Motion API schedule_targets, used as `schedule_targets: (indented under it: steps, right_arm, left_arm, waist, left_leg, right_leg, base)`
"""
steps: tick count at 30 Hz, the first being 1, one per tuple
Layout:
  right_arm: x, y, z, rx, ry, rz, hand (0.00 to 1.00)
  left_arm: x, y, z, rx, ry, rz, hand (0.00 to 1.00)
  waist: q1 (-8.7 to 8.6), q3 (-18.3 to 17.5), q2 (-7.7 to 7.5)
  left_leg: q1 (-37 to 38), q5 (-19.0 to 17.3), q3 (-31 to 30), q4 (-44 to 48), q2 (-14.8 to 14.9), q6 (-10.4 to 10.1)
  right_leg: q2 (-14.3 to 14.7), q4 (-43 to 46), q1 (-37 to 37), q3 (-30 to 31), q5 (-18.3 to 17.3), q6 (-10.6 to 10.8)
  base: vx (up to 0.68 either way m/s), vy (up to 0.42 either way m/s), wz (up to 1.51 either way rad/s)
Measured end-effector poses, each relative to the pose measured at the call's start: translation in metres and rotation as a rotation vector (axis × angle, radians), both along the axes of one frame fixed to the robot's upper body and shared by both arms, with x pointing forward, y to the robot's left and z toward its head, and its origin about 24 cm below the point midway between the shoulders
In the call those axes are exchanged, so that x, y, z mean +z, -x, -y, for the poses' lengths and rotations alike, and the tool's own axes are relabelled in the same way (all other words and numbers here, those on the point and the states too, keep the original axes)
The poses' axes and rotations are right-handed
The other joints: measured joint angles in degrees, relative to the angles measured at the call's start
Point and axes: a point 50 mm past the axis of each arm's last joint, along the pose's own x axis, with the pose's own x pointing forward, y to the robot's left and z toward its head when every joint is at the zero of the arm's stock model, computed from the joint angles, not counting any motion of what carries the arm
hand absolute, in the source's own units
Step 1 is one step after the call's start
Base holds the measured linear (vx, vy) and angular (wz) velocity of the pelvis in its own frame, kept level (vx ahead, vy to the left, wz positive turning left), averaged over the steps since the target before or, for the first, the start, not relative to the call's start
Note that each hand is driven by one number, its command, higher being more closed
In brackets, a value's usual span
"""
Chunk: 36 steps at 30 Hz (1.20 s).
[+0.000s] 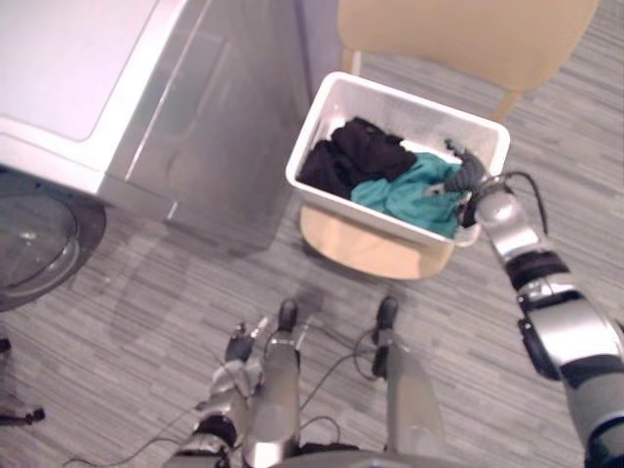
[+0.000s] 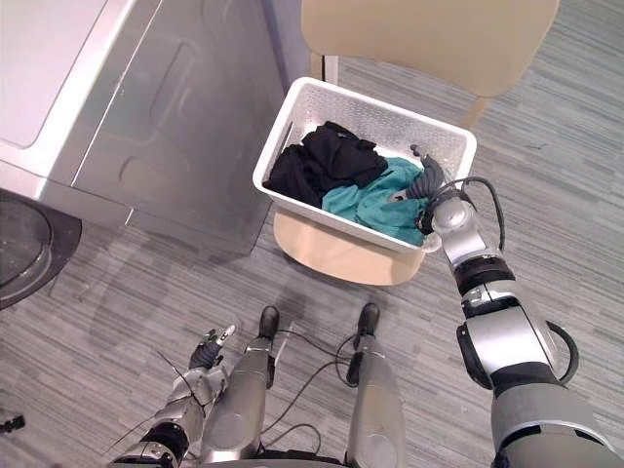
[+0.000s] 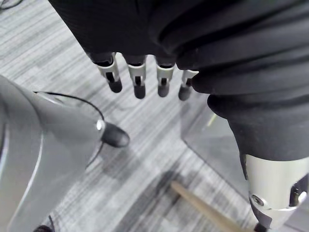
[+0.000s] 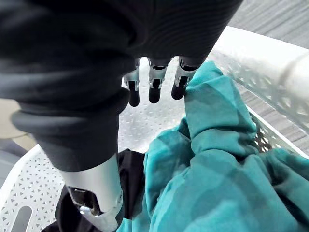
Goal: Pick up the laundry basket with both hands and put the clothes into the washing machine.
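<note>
A white perforated laundry basket [image 1: 390, 97] rests on the seat of a tan chair [image 1: 361, 249]. Black clothes [image 1: 356, 151] fill its left half and a teal garment [image 1: 409, 190] lies in its right half. My right hand [image 1: 468, 175] is inside the basket at its right end, open, just above the teal garment [image 4: 217, 159]; its fingers [image 4: 153, 82] hang straight beside a fold of that cloth, over the basket floor. My left hand [image 1: 239, 343] hangs low by the floor, open and holding nothing, far from the basket; its fingers [image 3: 139, 77] are relaxed.
The grey washing machine [image 1: 117, 88] stands at the left, its round door [image 1: 34, 239] swung open near the floor. The chair's back [image 1: 468, 34] rises behind the basket. Striped grey floor [image 1: 175, 302] lies between machine and chair.
</note>
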Motion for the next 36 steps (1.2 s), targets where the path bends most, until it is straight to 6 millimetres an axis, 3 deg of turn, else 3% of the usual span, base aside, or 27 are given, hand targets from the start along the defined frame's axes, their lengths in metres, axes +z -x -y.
schedule_targets:
  steps: [5,14,17,26,27,36]
  right_arm:
    - [0.020,-0.002,0.004,-0.010,0.056,0.044,0.00]
    - [0.016,0.001,0.011,-0.002,0.246,-0.007,0.00]
    - [0.016,0.003,0.015,0.004,0.290,-0.022,0.00]
    - [0.040,0.016,0.039,0.021,0.425,0.011,0.00]
    - [0.041,0.016,0.040,0.017,0.432,0.010,1.00]
    - [0.045,0.011,0.047,-0.129,0.449,0.065,1.00]
  left_arm:
    - [0.007,-0.009,0.011,-0.012,0.026,0.044,0.00]
    - [0.033,-0.039,0.032,-0.030,0.057,0.176,0.00]
    - [0.043,-0.047,0.032,-0.026,0.056,0.225,0.00]
    - [0.058,-0.056,0.019,0.017,0.044,0.297,0.00]
    - [0.060,-0.057,0.018,0.022,0.044,0.306,0.00]
    - [0.067,-0.060,0.017,0.060,0.076,0.342,0.00]
  waist:
    - [0.06,0.0,0.00]
    - [-0.42,0.0,-0.08]
    - [-1.33,0.2,-0.36]
    - [-1.47,2.3,-0.99]
    - [-1.41,2.4,-1.07]
    - [-1.15,2.6,-1.44]
  left_leg:
    - [-1.7,0.5,0.3,0.2,-0.1,-0.1]
    - [-7.5,0.6,0.4,2.1,0.0,-0.1]
    - [-10.1,0.5,-0.3,3.4,-0.2,-0.1]
    - [-21.4,-0.1,-1.7,10.1,-1.2,0.2]
    - [-21.9,-0.1,-1.8,10.3,-1.3,0.2]
    - [-25.7,-0.4,-3.1,13.5,-2.5,0.7]
  right_leg:
    - [-0.8,0.7,-2.1,-0.1,0.0,0.0]
    - [-1.3,2.4,-7.6,0.0,-0.1,-0.1]
    - [-1.9,4.3,-9.7,-1.0,-1.0,-0.1]
    - [-3.9,12.6,-20.1,-1.5,-3.8,-0.8]
    - [-3.9,12.7,-20.5,-1.6,-3.8,-0.8]
    - [-5.8,16.5,-23.2,-2.8,-5.3,-0.8]
  base:
    - [0.03,0.015,0.03]
    - [0.01,0.000,0.02]
    - [-0.01,0.002,0.20]
    - [-0.02,0.001,0.15]
    - [-0.01,0.013,0.10]
    - [0.00,0.015,0.14]
